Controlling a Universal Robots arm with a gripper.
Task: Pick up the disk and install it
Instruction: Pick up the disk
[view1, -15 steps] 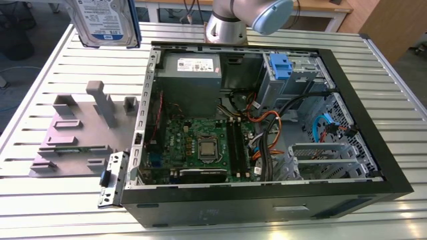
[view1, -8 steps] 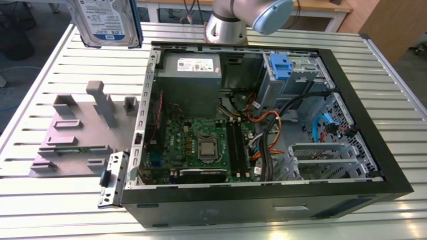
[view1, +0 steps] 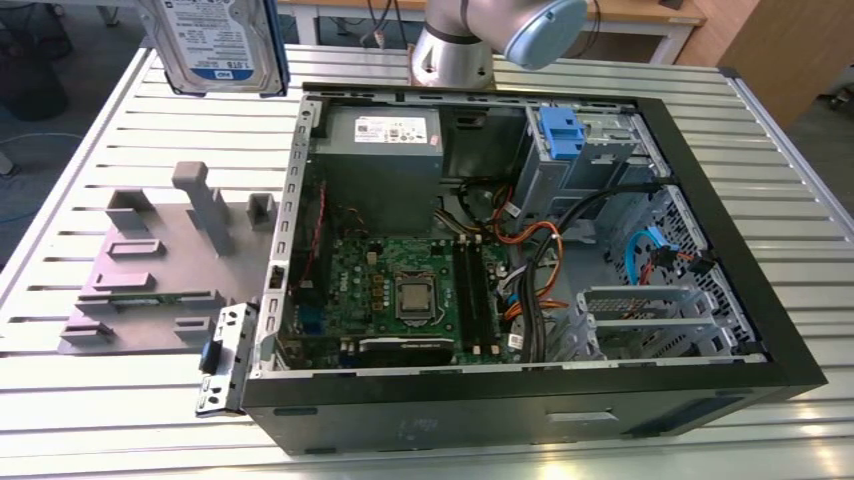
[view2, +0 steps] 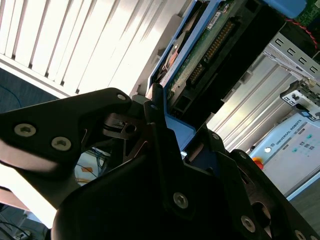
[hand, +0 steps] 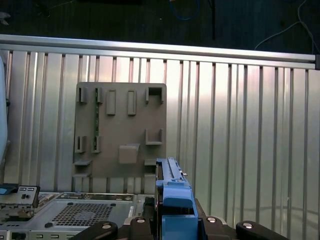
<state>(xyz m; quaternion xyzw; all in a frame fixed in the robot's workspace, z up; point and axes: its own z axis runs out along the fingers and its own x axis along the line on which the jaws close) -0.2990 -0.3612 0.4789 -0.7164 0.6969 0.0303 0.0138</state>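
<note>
The disk (view1: 214, 45), silver metal with a white-and-blue label and a blue frame, hangs upright in the air above the far corner of the table, at the exterior view's left and beyond the open case. In the first wrist view its blue carrier edge (hand: 175, 197) stands between my black fingers (hand: 107, 229), and my gripper (hand: 175, 225) is shut on it. In the second wrist view the disk's green circuit board (view2: 210, 45) and blue frame (view2: 182, 131) run out from my gripper (view2: 170, 125).
The open computer case (view1: 787, 370) lies on the slatted metal table (view1: 80, 150), with a grey power supply (view1: 380, 150), a motherboard (view1: 400, 290), cables and a blue bay clip (view1: 561, 135) inside. A grey fixture plate (view1: 160, 260) lies beside it. The arm's base (view1: 454, 55) stands behind.
</note>
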